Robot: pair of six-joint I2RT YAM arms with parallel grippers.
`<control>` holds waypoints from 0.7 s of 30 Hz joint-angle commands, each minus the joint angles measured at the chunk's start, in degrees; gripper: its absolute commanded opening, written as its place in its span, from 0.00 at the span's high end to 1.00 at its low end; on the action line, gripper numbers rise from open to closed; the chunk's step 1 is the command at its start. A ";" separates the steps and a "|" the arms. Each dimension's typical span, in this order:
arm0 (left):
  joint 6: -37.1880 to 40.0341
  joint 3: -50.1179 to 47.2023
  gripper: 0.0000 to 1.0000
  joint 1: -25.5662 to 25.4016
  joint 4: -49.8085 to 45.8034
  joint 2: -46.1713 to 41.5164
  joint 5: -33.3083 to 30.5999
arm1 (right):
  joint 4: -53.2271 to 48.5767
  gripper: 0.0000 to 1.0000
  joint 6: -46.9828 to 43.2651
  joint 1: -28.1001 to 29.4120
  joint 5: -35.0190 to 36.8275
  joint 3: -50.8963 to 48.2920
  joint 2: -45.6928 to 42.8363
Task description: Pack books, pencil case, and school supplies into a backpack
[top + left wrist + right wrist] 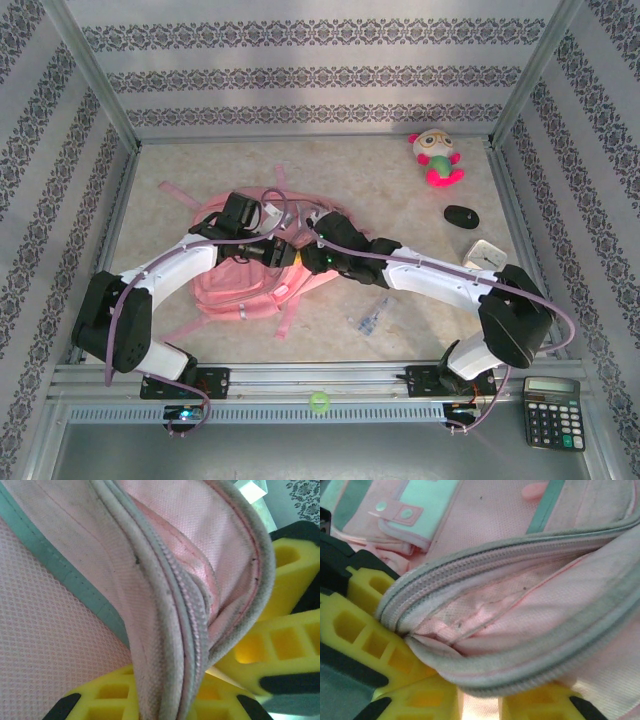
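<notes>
Centrally, on a beige marbled tabletop [330,180] walled by patterned striped panels [300,75], the pink backpack [235,290] is laid; its zipper rim [185,630] is pinched by the left gripper [210,665] and the right gripper [420,655].

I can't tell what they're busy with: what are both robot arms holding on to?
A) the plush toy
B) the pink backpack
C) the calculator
B: the left gripper and the right gripper each pinch the pink backpack at its zipper edge.
</notes>
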 commanded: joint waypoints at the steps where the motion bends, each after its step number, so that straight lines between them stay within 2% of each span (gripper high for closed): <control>1: -2.96 -0.26 1.00 -0.80 -1.81 -0.69 7.67 | -4.81 0.90 1.61 -0.13 12.76 0.14 0.98; 4: -2.65 -0.24 1.00 -0.84 -2.23 -0.57 7.34 | -4.54 0.93 1.92 -0.04 14.61 -0.74 -0.42; 8: -3.27 -0.25 1.00 -0.74 -1.50 -0.71 7.66 | -2.94 0.68 1.93 0.48 14.36 -0.95 -0.01; 11: -4.09 -0.34 1.00 -0.75 -0.37 -0.70 8.12 | 0.55 0.65 0.13 1.39 11.09 -1.13 1.10; 14: -3.85 -0.23 1.00 -0.78 -0.70 -0.80 7.79 | -4.33 0.71 0.71 2.16 15.28 1.44 3.05; 16: -2.06 0.13 1.00 -0.73 -2.89 -0.95 5.96 | -7.03 0.84 1.45 1.79 18.60 1.73 2.65; 21: 5.64 1.83 1.00 -0.75 -12.23 -0.91 -1.13 | -7.03 0.96 1.70 -1.50 16.63 -1.56 -2.52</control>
